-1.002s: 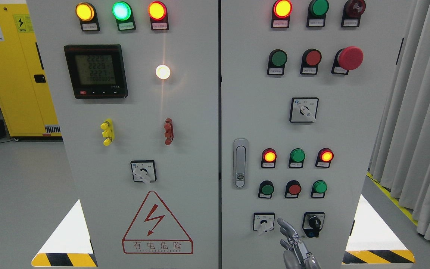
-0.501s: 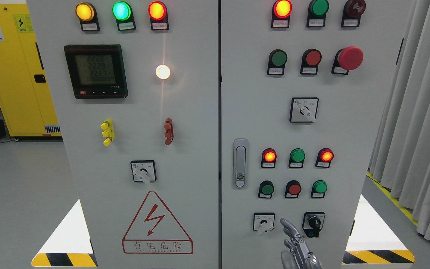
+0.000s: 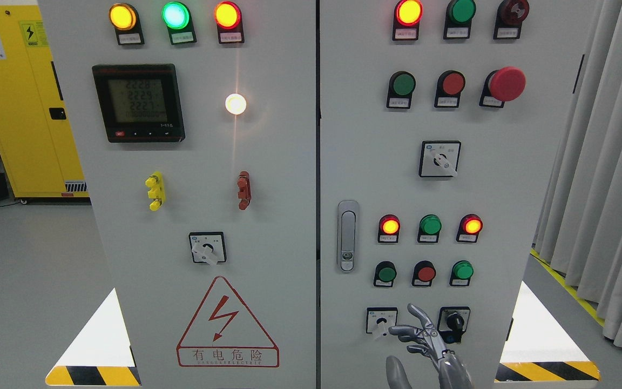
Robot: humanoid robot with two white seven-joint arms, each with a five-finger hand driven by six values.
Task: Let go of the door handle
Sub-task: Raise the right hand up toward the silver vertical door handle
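The silver door handle [image 3: 347, 235] stands upright and flush on the left edge of the right cabinet door, with nothing touching it. My right hand [image 3: 421, 346] rises from the bottom edge, well below and to the right of the handle. Its metal fingers [image 3: 405, 330] are spread and hold nothing, hovering in front of the panel between the white rotary switch [image 3: 381, 321] and the black key switch [image 3: 454, 323]. My left hand does not show.
The grey cabinet carries lit indicator lamps, push buttons, a red emergency stop [image 3: 506, 84], a meter display [image 3: 139, 102] and a high-voltage warning sign [image 3: 227, 324]. A yellow cabinet [image 3: 19, 102] stands at the back left and grey curtains [image 3: 608, 162] hang at the right.
My right hand has dropped a little and its fingers have fanned out to the left, with the thumb now showing at the bottom edge. The door handle has not moved.
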